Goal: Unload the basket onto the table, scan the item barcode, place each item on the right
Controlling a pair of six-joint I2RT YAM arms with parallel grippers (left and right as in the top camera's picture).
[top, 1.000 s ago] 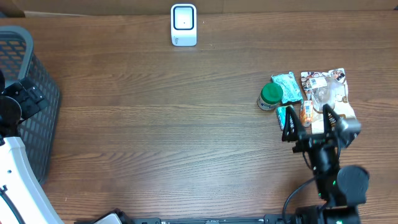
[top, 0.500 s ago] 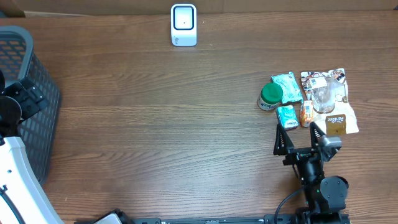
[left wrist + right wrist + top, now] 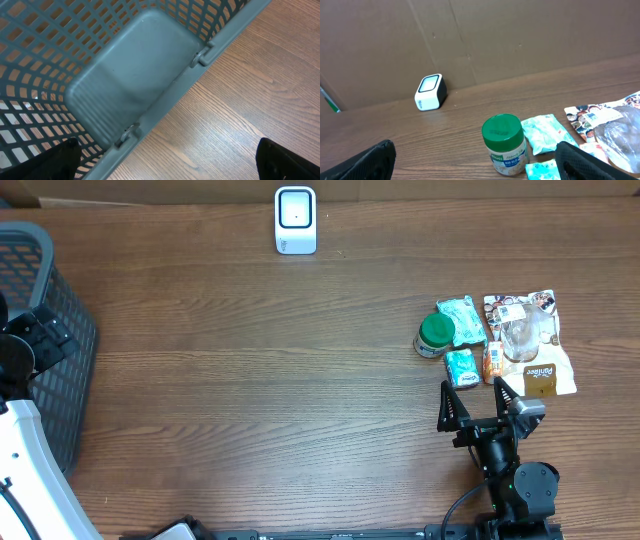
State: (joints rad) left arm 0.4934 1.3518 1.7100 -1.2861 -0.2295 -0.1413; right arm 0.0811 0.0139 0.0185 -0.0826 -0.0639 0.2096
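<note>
Right pincer (image 3: 471,388) spread fully wide with nothing held, teal packet (image 3: 460,367) laid on the counter (image 3: 250,380) just beyond its tips at twelve o'clock, green-lidded jar (image 3: 434,334) at eleven, scanner (image 3: 296,220) set well apart at the counter's twelve o'clock edge, left pincer (image 3: 167,147) likewise spread wide and empty above the basket (image 3: 125,75) rim

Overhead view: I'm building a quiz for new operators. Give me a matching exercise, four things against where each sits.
Things:
1. scanner
2. basket
3. green-lidded jar
4. right tool

Places:
A. standing beside the teal packet
B. far edge of the table
C. left end of the table
D. open, on the near side of the items

Pairs: 1-B, 2-C, 3-A, 4-D
</note>
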